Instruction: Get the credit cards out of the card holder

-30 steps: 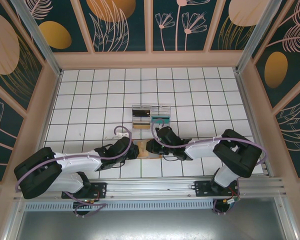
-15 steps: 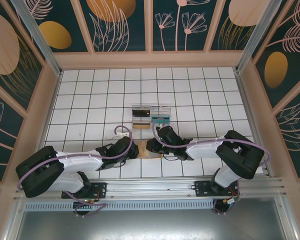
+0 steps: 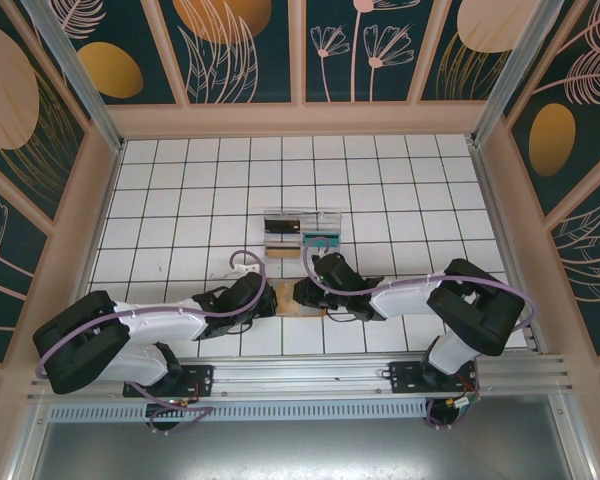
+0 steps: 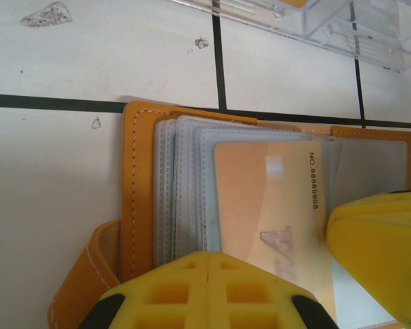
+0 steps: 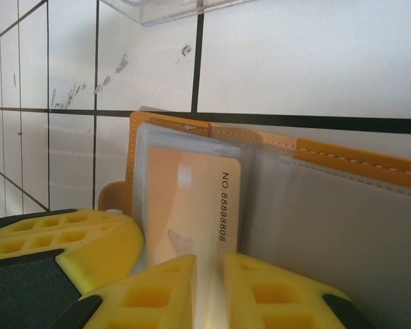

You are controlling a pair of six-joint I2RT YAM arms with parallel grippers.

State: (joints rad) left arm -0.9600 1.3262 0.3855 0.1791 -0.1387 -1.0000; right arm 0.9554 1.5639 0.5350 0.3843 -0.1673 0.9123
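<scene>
The tan-orange card holder [image 3: 292, 300] lies open on the tiles between my two grippers. Its orange stitched border [image 4: 133, 185] frames several pale grey pocket sleeves [image 4: 181, 185]. An orange credit card [image 4: 260, 199] printed "NO. 8888808" lies over the sleeves. My left gripper [image 4: 211, 264] is shut, its yellow fingertips pressed together over the sleeves' near edge. My right gripper [image 5: 209, 264] is partly open at the credit card [image 5: 185, 199], whose near edge runs between its fingers. One right finger [image 4: 377, 253] shows beside the card, and the left fingers [image 5: 61, 240] sit close on the left.
A clear compartmented plastic tray [image 3: 302, 233] stands about one tile beyond the card holder, its edge visible in both wrist views [image 4: 342, 27] [image 5: 171, 8]. Raised wooden walls [image 3: 300, 120] surround the white tiled table [image 3: 180, 200].
My left gripper's jaws have closed fully over the last second. Both arms and the card holder stay almost where they were.
</scene>
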